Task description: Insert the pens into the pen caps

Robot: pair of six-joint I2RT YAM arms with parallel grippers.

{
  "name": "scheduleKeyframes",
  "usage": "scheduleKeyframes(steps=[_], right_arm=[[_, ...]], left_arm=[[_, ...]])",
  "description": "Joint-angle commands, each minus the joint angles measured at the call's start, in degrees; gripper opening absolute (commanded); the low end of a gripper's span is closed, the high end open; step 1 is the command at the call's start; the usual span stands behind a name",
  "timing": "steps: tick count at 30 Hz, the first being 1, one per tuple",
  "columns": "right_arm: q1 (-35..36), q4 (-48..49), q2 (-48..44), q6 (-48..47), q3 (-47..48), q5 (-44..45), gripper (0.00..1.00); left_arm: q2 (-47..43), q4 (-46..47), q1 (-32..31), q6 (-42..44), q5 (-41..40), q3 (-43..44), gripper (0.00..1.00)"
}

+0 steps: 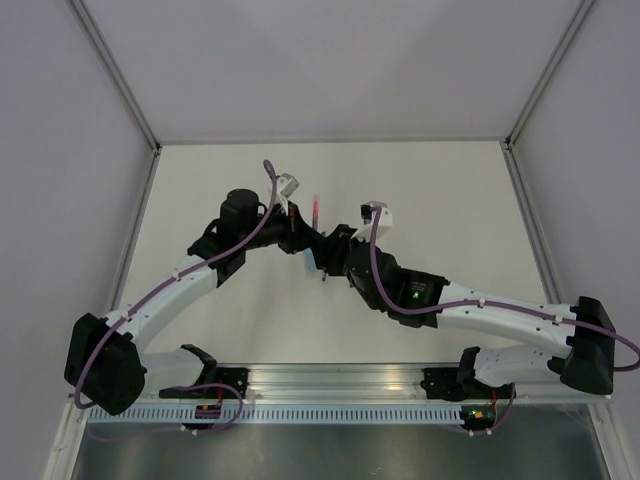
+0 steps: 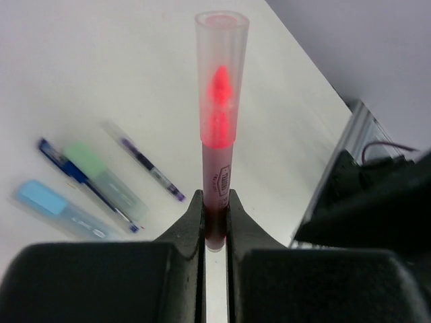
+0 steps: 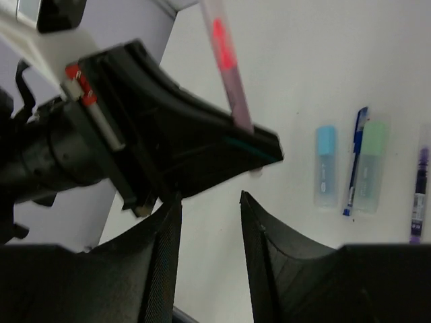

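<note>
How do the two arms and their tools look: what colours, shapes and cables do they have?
Both the left arm and the right arm have white shells with black joints. A purple cable runs along each. A small green light glows on the right arm. The left tool and the right tool are matte black and wedge-shaped.

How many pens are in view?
3. A clear-capped red-pink plastic pen in the left tool; a blue pen between a light-blue cap and a mint-green cap; a dark purple pen beside them. Others may be hidden.
</note>
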Motion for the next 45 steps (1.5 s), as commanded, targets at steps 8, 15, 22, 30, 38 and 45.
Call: scheduleKeyframes(steps=[8,15,22,30,38,45], right_arm=[[-3.0,-9.0,-8.3,-3.0,3.4,-3.3,0.57],[-3.7,-13.3,-19.0,-8.3,-5.8,-3.6,0.59],[-3.9,-11.8,-25.5,-11.3,-12.4,-2.8,0.61],[-4.1,-11.1,-25.2,-13.6,-13.8,-2.7,0.63],[-4.3,-11.7,-25.0,-14.1,-14.4,-2.3,0.63],[-4.5,-11.5,-25.1,-14.2,-14.4,-2.0,0.64]], left_arm=[[-4.6,8.5,1.0,-1.8,-11.2,-8.9,0.02],[-4.1,-1.0,1.2,-7.5,-23.0,-9.9,0.02],[1.5,-5.0,6.1,-11.6,-22.6,-10.5,0.03],[14.2,-4.5,6.6,-13.2,-20.0,-9.4,0.03],[17.7,-1.4,6.6,-15.1,-18.0,-9.4,0.13],[19.4,-1.8,6.6,-14.3,-17.2,-8.4,0.22]])
